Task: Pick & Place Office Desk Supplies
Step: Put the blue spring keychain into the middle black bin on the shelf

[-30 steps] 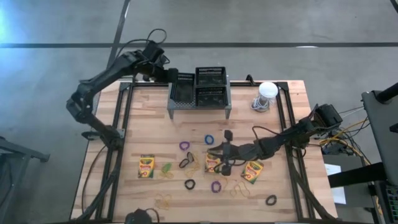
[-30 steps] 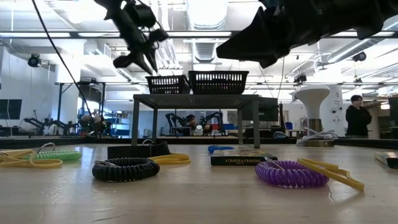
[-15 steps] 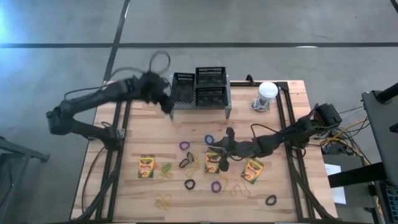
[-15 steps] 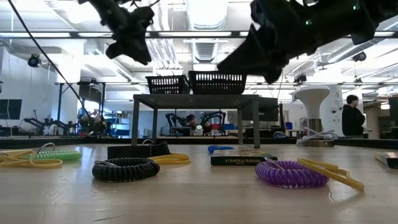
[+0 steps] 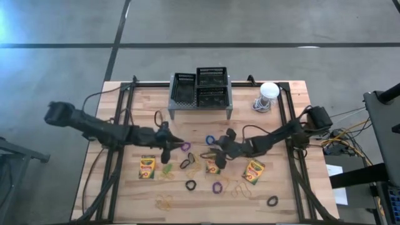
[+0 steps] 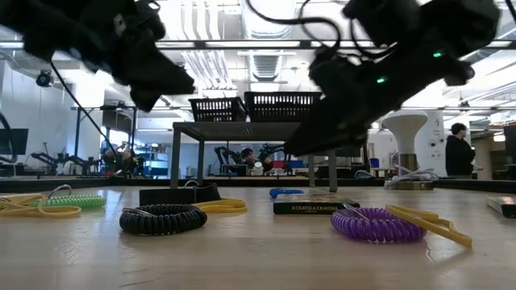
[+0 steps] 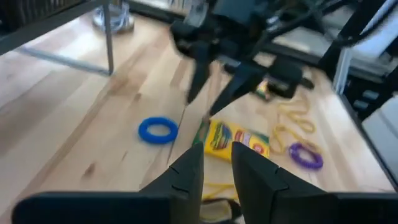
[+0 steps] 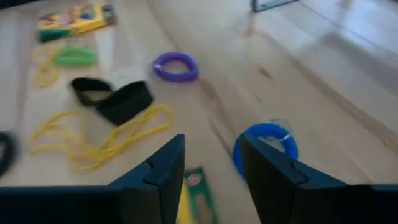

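Note:
My right gripper (image 5: 214, 157) is open and hangs low over the middle crayon box (image 5: 214, 165), which lies flat; in the right wrist view the box's end (image 8: 193, 198) shows between the fingers of that gripper (image 8: 211, 152). A blue band (image 8: 264, 146) lies beside one finger. My left gripper (image 5: 176, 143) hovers over the table near a purple band (image 5: 185, 147), fingers a little apart with nothing between them (image 7: 217, 158). Two more crayon boxes (image 5: 147, 167) (image 5: 254, 171) and several loop bands and rubber bands lie scattered on the wood.
The grey mesh rack with black baskets (image 5: 201, 92) stands at the far middle, a white-domed object (image 5: 269, 92) to its right. Black frame rails (image 5: 122, 119) run along both sides of the table. A person stands in the room far behind (image 6: 461, 153).
My left arm has swung from beside the rack's left basket toward the table's middle and come down low, near the purple band. My right gripper has sunk a little toward the middle crayon box and rolled. The boxes and bands lie where they were.

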Action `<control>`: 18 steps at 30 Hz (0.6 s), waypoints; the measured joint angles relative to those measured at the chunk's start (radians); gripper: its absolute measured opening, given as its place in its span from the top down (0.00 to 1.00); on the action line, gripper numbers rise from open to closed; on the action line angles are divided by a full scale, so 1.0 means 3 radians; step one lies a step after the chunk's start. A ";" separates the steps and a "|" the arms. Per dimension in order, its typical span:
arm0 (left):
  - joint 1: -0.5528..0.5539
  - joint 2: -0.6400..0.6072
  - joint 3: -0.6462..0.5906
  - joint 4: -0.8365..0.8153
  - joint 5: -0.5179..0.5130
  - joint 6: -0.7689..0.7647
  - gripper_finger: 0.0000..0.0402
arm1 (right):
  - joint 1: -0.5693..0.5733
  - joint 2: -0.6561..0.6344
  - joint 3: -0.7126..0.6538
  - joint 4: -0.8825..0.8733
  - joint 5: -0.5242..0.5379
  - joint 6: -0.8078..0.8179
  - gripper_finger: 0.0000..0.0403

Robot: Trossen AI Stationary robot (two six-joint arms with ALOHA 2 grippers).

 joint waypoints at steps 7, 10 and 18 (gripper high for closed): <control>0.0025 0.0075 -0.0505 0.0768 -0.0114 -0.0012 0.78 | -0.0325 0.0340 0.0522 -0.0480 -0.0418 -0.0142 0.58; 0.0060 0.0068 -0.0546 0.0779 -0.0139 0.0005 0.78 | -0.0387 0.0414 0.0784 -0.1061 -0.0409 -0.0118 0.60; 0.0115 0.0090 -0.0536 0.0747 -0.0224 0.0334 0.78 | -0.0397 0.0550 0.1079 -0.1674 -0.0664 -0.0220 0.68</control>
